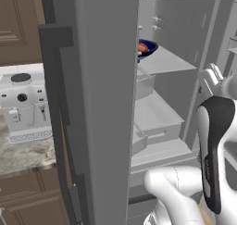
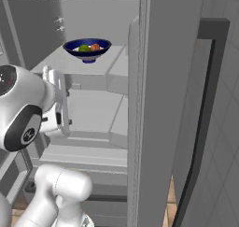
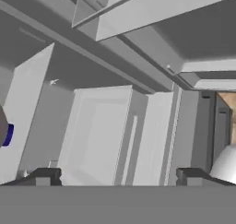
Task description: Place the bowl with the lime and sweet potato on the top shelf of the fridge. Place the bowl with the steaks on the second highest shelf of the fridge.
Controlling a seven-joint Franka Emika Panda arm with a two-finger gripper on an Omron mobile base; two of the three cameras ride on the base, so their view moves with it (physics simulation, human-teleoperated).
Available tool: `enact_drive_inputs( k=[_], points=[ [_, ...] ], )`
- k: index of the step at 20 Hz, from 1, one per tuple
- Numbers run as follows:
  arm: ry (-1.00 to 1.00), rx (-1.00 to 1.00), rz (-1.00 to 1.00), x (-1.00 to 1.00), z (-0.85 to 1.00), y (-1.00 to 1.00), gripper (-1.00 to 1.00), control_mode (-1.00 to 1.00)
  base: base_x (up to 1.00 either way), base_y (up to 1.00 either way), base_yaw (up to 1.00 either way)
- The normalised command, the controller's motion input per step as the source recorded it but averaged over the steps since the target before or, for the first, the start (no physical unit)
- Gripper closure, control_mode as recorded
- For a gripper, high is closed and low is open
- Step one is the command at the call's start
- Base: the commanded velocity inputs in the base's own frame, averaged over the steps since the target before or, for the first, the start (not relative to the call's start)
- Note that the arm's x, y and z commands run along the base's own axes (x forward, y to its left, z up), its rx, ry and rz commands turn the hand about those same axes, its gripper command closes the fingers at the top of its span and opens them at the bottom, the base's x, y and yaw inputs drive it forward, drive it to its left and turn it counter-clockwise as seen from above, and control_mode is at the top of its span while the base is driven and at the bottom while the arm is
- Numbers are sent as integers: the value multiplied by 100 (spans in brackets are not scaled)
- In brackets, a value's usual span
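Fridge (image 2: 163, 104) open before me. Top shelf (image 2: 70, 62), above and beyond the jaws, carries the blue bowl (image 2: 87, 48) with lime (image 2: 84, 47) and sweet potato (image 2: 95, 47): first half looks done. Gripper (image 3: 115, 178) jaws spread wide, holding nothing. Steak bowl remains to be shelved.

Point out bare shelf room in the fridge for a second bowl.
The shelf below the top shelf is bare, bordered by the fridge back wall and the open door. The top shelf is taken at its middle by the blue bowl.
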Motion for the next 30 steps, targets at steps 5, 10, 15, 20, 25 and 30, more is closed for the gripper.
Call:
enact_drive_inputs(
  k=[5, 10, 15, 20, 25, 30],
  points=[
    [0, 0, 0, -20, -2, 0, -100, -100, 0, 0, 0],
    [0, 0, 0, 0, 0, 0, -100, 100, -100, -7, 0],
    [0, 0, 0, 0, 0, 0, -100, 100, -100, 1, 6],
    [0, 0, 0, 0, 0, 0, -100, 100, -100, 73, 38],
    [0, 0, 0, 0, 0, 0, -100, 100, -82, 100, 53],
    [0, 0, 0, 0, 0, 0, -100, 100, -37, 100, 48]
  ],
)
